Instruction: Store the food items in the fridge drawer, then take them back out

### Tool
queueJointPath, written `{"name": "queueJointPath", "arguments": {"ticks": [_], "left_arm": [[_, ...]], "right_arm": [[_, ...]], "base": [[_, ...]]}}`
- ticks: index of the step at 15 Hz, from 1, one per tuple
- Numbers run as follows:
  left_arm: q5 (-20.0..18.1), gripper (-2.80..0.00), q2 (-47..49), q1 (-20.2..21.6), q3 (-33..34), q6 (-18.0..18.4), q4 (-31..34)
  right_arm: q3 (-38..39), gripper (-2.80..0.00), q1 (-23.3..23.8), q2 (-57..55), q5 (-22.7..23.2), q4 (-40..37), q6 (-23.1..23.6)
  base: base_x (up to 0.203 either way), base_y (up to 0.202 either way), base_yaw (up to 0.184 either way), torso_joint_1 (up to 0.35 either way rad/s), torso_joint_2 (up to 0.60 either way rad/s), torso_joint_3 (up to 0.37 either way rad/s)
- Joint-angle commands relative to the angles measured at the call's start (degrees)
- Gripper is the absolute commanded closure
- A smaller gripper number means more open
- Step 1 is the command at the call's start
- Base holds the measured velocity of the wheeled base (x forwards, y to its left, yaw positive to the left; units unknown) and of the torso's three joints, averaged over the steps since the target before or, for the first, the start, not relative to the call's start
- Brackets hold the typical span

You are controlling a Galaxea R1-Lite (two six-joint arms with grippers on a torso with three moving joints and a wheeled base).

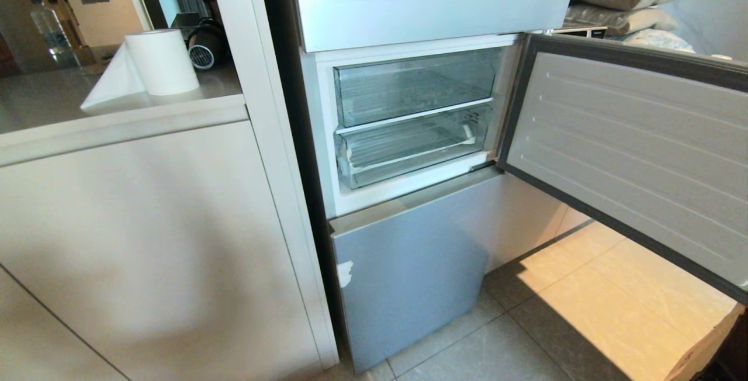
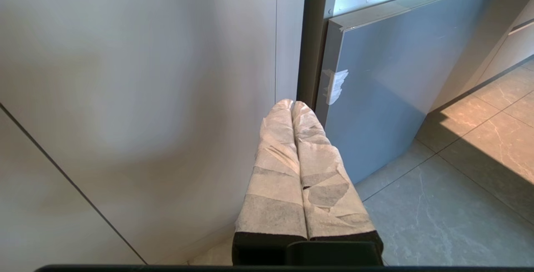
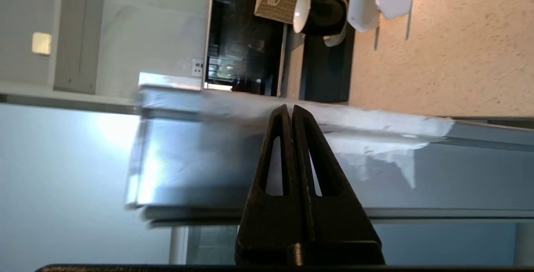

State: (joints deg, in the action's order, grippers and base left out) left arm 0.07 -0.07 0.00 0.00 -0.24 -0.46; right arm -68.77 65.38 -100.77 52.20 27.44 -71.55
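So the fridge (image 1: 421,124) stands with its door (image 1: 631,153) swung wide, and the fridge drawer (image 1: 409,150), the lower clear one, sits pushed in under another clear drawer (image 1: 415,86). No red food anywhere in view, so can't say where it is. Drawer looks like stiff, slick plastic, probably light; I'd hook the thick front lip. The right tool (image 3: 292,111) is pinched closed on nothing, near a pale edge. The left tool (image 2: 292,105), wrapped, is closed too, parked low by the cabinet (image 2: 137,96).

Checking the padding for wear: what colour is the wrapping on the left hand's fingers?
Off-white with grey patches, over black bases; the left hand shows best in the left wrist view.
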Motion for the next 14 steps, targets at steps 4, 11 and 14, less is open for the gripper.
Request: {"name": "queueJointPath", "arguments": {"ticks": [4,11,14], "left_arm": [[0.01,0.0,0.07,0.0,0.09,-0.02,-0.06],[0.01,0.0,0.07,0.0,0.09,-0.02,0.02],[0.01,0.0,0.07,0.0,0.09,-0.02,0.02]], "right_arm": [[-0.94,0.0,8.26,11.1,2.58,0.61,-0.48],[-9.19,0.0,10.86,-0.16,-4.28,6.5,-0.73],[-9.24,0.0,5.35,-7.29,-4.66,6.58,-1.89]], "base": [[0.0,0.0,0.0,0.0,0.0,0.0],[0.0,0.0,0.0,0.0,0.0,0.0],[0.0,0.0,0.0,0.0,0.0,0.0]]}}
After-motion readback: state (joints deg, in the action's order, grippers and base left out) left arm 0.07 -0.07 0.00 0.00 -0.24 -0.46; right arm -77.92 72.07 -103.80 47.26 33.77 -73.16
